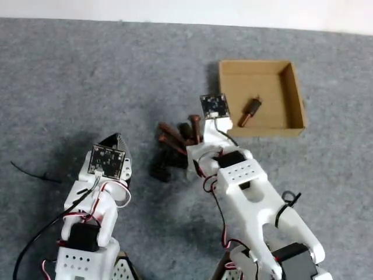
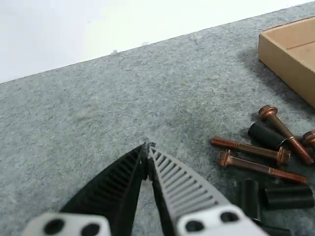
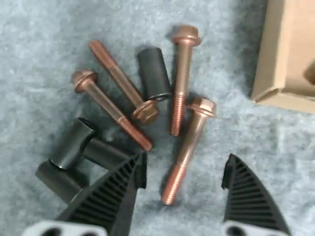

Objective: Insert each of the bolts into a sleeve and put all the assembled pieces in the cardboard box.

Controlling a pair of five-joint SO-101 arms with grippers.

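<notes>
Wide grey mat (image 1: 70,76) across the table, and both arms are over it: the right arm (image 1: 250,186) stretches up the middle toward the pile of parts, and the left arm (image 1: 93,204) sits off to the side, well apart from that pile. The cardboard box (image 1: 294,87) lies at the far side, just beyond the right arm's wrist, open side up. Now the right gripper (image 3: 186,169): jaws spread wide, nothing in them, poised right at the pile. The left gripper (image 2: 147,150) is pinched tight, fingertips meeting, nothing between them, pointing at bare mat with the parts off to one side. On to the parts: four copper bolts (image 3: 183,73) lie loose on the mat beside the box, fanned out, two of them side by side with their heads at opposite ends. The nearest bolt (image 3: 189,145) lies in the gap between the right gripper's open fingers, touched by neither. Black sleeves (image 3: 74,142) next: three bunched together just beside the bolts, and one more sleeve (image 3: 153,73) tucked between two bolt shanks. Inside the box, one assembled piece (image 1: 250,112) lies near the front wall.
</notes>
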